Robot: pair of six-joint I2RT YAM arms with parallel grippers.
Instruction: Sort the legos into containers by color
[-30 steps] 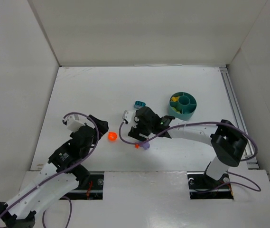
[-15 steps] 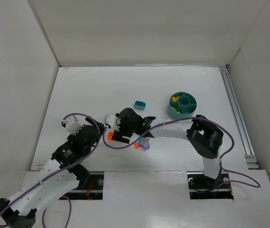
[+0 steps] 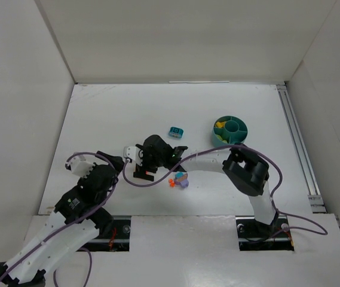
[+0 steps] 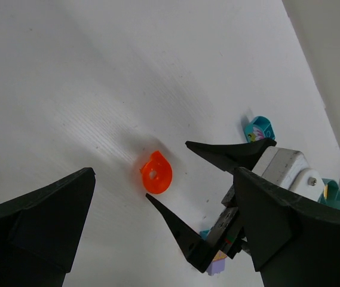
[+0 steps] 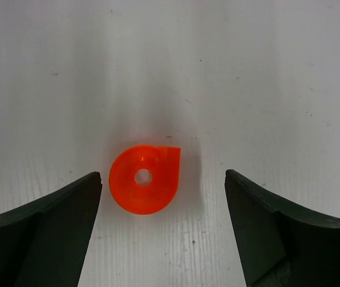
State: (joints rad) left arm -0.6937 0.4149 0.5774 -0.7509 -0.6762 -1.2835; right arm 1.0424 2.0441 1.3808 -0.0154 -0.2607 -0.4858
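Observation:
A round orange-red lego (image 5: 144, 179) lies flat on the white table between the open fingers of my right gripper (image 5: 162, 175), which hovers right above it without touching. In the top view the right gripper (image 3: 140, 170) hides this piece. My left gripper (image 3: 111, 162) is open and empty just to its left; its wrist view shows the orange piece (image 4: 156, 173) and the right gripper's fingers (image 4: 229, 154). A teal lego (image 3: 176, 131) lies further back. A purple lego (image 3: 184, 182) and a tiny orange one (image 3: 171, 183) lie right of the right gripper. The teal bowl (image 3: 241, 140) holds yellow-green pieces.
White walls enclose the table on the left, back and right. A metal rail (image 3: 298, 143) runs along the right edge. Purple cables loop off both arms near the grippers. The right arm (image 3: 217, 161) stretches across the table's front middle.
My right gripper has moved left from beside the purple lego to above the round orange piece. My left arm has drawn back a little to the left.

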